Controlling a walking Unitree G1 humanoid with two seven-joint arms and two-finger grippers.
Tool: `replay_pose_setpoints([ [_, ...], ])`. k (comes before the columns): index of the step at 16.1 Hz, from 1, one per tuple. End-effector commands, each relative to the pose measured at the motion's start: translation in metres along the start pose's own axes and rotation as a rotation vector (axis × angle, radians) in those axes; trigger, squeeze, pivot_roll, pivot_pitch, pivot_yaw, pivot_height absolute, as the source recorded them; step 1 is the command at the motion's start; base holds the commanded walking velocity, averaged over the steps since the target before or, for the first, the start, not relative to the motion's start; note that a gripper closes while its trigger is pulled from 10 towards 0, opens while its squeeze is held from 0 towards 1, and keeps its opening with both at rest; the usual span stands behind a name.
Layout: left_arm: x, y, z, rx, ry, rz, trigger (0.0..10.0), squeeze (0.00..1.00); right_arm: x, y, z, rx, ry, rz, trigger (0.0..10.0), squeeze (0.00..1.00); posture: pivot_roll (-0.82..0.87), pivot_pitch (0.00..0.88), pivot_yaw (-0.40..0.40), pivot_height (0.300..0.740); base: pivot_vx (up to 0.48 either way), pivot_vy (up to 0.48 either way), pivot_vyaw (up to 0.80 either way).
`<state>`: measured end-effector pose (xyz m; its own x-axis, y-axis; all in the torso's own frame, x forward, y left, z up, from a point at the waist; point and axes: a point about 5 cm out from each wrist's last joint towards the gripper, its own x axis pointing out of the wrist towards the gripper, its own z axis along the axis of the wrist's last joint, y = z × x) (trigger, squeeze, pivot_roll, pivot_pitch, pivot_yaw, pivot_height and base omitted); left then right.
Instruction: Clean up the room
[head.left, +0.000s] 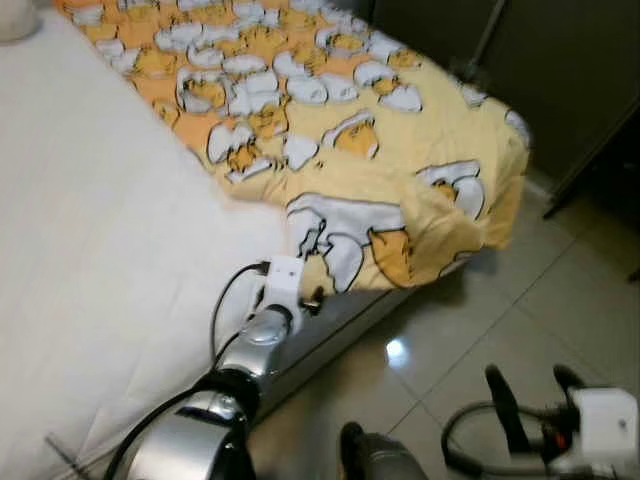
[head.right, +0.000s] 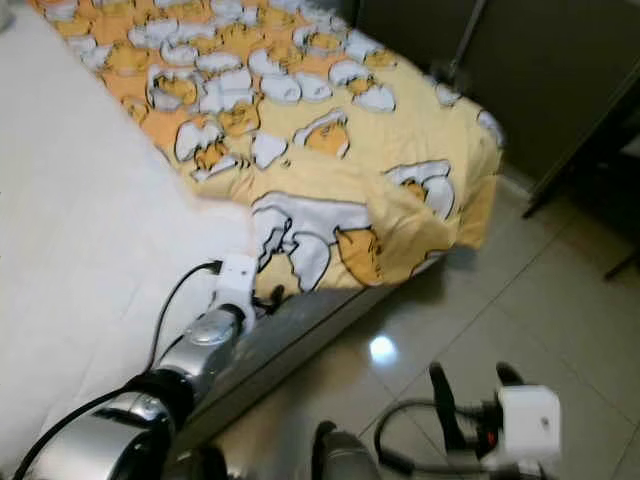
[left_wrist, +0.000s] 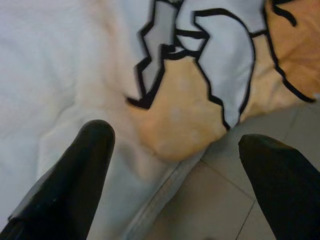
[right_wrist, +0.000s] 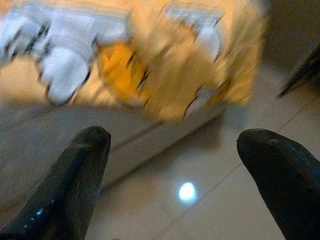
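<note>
Right gripper hangs spread over the tiled floor at 5 o'clock; left gripper, fingers also spread, reaches the yellow cartoon-print blanket draped at 12 over the white mattress; soft, light, likely best pinched at its hanging corner

Both grippers' fingers spread apart
</note>
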<state>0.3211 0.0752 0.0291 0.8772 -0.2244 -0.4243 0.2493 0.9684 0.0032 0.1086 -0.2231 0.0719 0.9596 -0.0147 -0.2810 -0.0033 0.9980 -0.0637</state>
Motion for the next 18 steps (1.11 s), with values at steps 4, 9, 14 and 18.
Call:
replay_pose_setpoints([
  [4,0.002,-0.002,0.001,0.039,0.015,0.062,10.0,0.00,-0.001,0.000,0.007,-0.006,-0.028,0.011,10.0,0.01,-0.40,0.235,-0.051,0.740,0.000,0.000,0.00],
  [9,0.005,-0.018,0.014,-0.039,-0.028,0.015,10.0,0.00,-0.022,-0.003,-0.007,-0.004,0.022,0.002,10.0,0.01,-0.44,0.289,-0.033,0.740,0.000,0.000,0.00],
  [14,0.005,-0.027,0.012,-0.052,-0.014,-0.011,10.0,0.00,-0.037,0.012,-0.008,0.014,0.042,0.029,10.0,0.01,-0.47,0.330,-0.018,0.740,0.000,0.000,0.00],
  [18,0.005,-0.048,0.016,-0.205,-0.005,-0.124,0.0,0.00,-0.041,0.015,0.000,0.014,0.041,0.019,10.0,0.01,-0.48,0.340,-0.012,0.740,0.000,0.000,0.00],
])
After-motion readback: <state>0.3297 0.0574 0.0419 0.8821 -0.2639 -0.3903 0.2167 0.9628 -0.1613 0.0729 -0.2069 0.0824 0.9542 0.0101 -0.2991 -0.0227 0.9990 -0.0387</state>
